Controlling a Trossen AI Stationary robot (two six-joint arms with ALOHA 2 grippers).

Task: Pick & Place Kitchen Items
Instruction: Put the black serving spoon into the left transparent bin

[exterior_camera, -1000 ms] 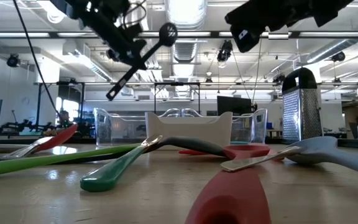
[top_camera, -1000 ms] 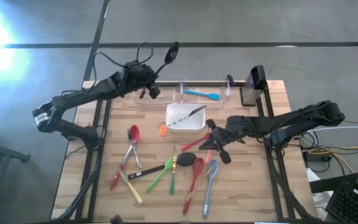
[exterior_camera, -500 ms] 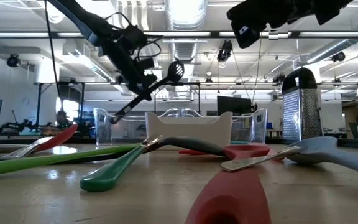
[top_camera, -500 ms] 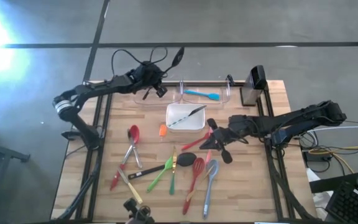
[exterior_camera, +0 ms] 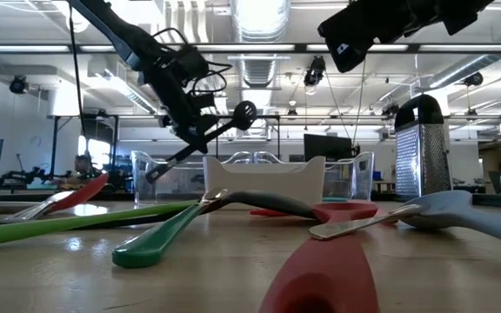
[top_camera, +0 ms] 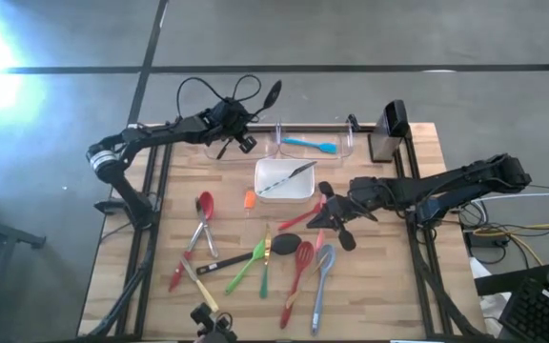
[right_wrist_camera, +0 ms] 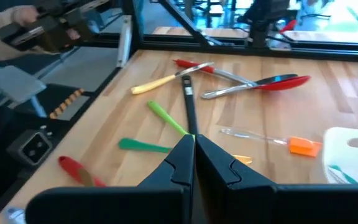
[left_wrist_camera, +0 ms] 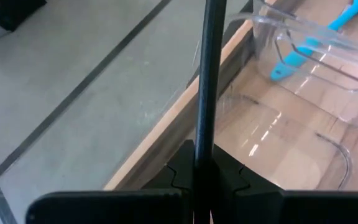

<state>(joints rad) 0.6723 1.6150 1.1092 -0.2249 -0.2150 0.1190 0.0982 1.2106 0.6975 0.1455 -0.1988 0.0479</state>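
My left gripper [top_camera: 229,133] hangs over the clear left bin [top_camera: 219,148] at the table's far edge, shut on a black utensil [exterior_camera: 224,123] with a round head [top_camera: 273,92]. A blue spatula [top_camera: 311,145] lies in the clear right bin [top_camera: 336,143]. Many utensils lie flat on the table's near half: a red spoon [top_camera: 201,221], green utensils [top_camera: 254,259], a red spatula [top_camera: 296,272] and a grey spoon [top_camera: 320,276]. My right gripper [top_camera: 326,215] is shut and raised above them with nothing in it. My left gripper pinches the black utensil's slim handle [left_wrist_camera: 205,127] about halfway along, between its two fingers. The fingers slant down from the table's left and lie across the handle. The utensil is lifted clear and tilted: round head [exterior_camera: 246,110] up, handle's free end [exterior_camera: 152,173] down at the bin.
A white square dish [top_camera: 273,191] with a dark utensil in it stands in front of the bins. A box grater [top_camera: 389,129] stands at the far right corner. A person's arm with a dark device [right_wrist_camera: 48,28] shows beyond the table's near edge.
My left gripper has sunk toward the left bin and reached a little farther out, still shut on the black utensil. The utensil has come down with it and tipped flatter. Its free handle end is now level with the bin's rim.
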